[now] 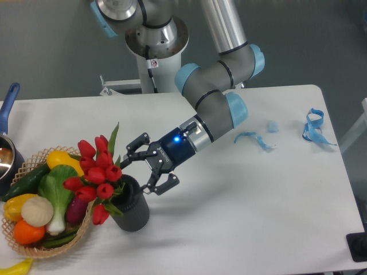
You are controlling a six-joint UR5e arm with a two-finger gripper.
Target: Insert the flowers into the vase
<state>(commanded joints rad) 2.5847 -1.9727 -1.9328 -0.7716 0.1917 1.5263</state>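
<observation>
The red tulip flowers [95, 172] stand with their stems down in the dark grey vase [132, 210], blooms leaning left over the basket's rim. A long green leaf sticks up behind the blooms. My gripper [144, 169] hovers just right of and above the vase mouth, fingers [133, 152] spread wide and open, holding nothing. It is clear of the stems.
A wicker basket [82, 227] of vegetables sits left of the vase, touching the blooms. A blue-handled pot [7, 146] is at the far left edge. Blue ribbon scraps [313, 127] lie at the right of the white table [246, 212].
</observation>
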